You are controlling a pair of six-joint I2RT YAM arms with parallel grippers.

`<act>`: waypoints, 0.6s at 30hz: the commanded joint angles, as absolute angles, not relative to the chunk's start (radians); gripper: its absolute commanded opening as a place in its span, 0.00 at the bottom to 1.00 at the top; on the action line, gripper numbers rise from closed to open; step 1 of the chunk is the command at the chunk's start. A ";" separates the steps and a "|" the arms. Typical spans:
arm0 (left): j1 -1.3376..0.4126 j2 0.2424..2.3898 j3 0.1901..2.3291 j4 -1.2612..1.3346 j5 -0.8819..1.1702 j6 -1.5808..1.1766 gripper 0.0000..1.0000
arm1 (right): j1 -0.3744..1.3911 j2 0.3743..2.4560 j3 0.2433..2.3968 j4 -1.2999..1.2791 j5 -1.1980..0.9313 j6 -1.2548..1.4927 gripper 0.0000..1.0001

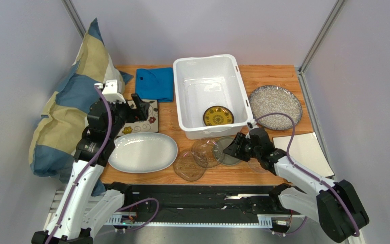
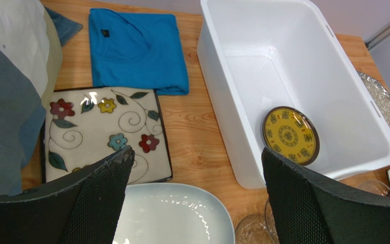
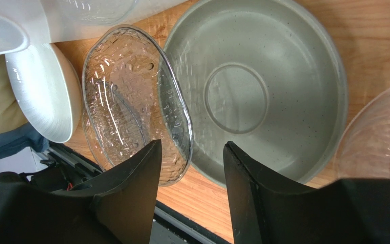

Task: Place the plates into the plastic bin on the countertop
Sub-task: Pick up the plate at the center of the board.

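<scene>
The white plastic bin [image 1: 182, 96] stands mid-table and holds a small yellow-and-black plate [image 1: 218, 116], which also shows in the left wrist view [image 2: 290, 134]. My left gripper [image 1: 140, 108] is open and empty, above the floral square plate [image 1: 148, 123] and the white oval platter [image 1: 143, 151]; in its own view [image 2: 197, 152] both show below [image 2: 100, 132] [image 2: 171, 218]. My right gripper [image 1: 229, 148] is open and empty; in its wrist view [image 3: 192, 147] it straddles the near rims of a clear glass plate [image 3: 131, 96] and a small grey plate [image 3: 263, 91].
A grey-speckled round plate [image 1: 275, 107] and a plain white square plate [image 1: 304, 152] lie at the right. Two more glass plates [image 1: 189, 166] [image 1: 207, 151] sit near the front edge. A folded blue cloth [image 1: 155, 84] lies behind the floral plate. A pillow [image 1: 70, 101] leans at the left.
</scene>
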State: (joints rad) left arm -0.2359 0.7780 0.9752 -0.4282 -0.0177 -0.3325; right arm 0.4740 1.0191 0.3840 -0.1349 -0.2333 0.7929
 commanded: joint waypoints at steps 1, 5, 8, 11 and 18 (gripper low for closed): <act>-0.238 0.773 0.983 -0.411 -0.026 -0.336 0.99 | 0.505 1.072 0.387 -0.009 -0.187 0.811 0.52; -0.238 0.772 0.980 -0.406 -0.023 -0.336 0.99 | 0.517 1.117 0.393 0.026 -0.179 0.811 0.52; -0.238 0.773 0.983 -0.411 -0.020 -0.336 0.99 | 0.523 1.153 0.390 0.046 -0.179 0.816 0.52; -0.238 0.770 0.982 -0.407 -0.017 -0.339 0.99 | 0.532 1.186 0.390 0.067 -0.184 0.825 0.51; -0.238 0.767 0.980 -0.407 -0.014 -0.339 0.99 | 0.563 1.224 0.396 0.090 -0.178 0.845 0.42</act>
